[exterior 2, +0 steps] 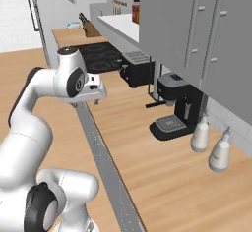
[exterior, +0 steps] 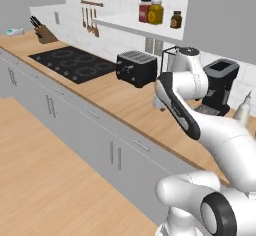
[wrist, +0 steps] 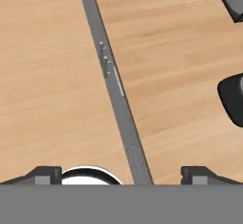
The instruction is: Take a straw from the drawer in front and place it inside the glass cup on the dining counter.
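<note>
1. Far left on the wood-topped wall counter [exterior: 125,102] there's a knife block [exterior: 46,33], with a black hob [exterior: 70,62] set into the top just right of it.
2. Wooden utensils [exterior: 90,20] hang on the tiled wall behind the hob.
3. Next along is a black toaster [exterior: 136,68], sitting toward the back of the counter.
4. Above it, a white shelf [exterior: 125,27] carries three jars: a red one [exterior: 145,10], a yellow one [exterior: 156,12] touching it, and a small dark one [exterior: 176,19] a bit apart to the right.
5. Under the counter edge runs a row of grey fronts. The drawer [exterior: 140,142] is pushed in flush, so whatever's inside is hidden. From above, its slim bar handle [wrist: 118,82] shows as a pale sliver on the grey strip between floor and countertop.
6. The gripper [wrist: 126,173] hangs pointing straight down over the front edge of the counter, right above that grey strip. The two tips sit wide apart with nothing between them, so it's spread and empty. It isn't touching the handle or the counter.
7. Right of the arm, a black coffee machine [exterior 2: 174,103] stands against the wall.
8. Furthest right are two pale soap dispenser bottles [exterior 2: 201,133], side by side, near the machine.
</note>
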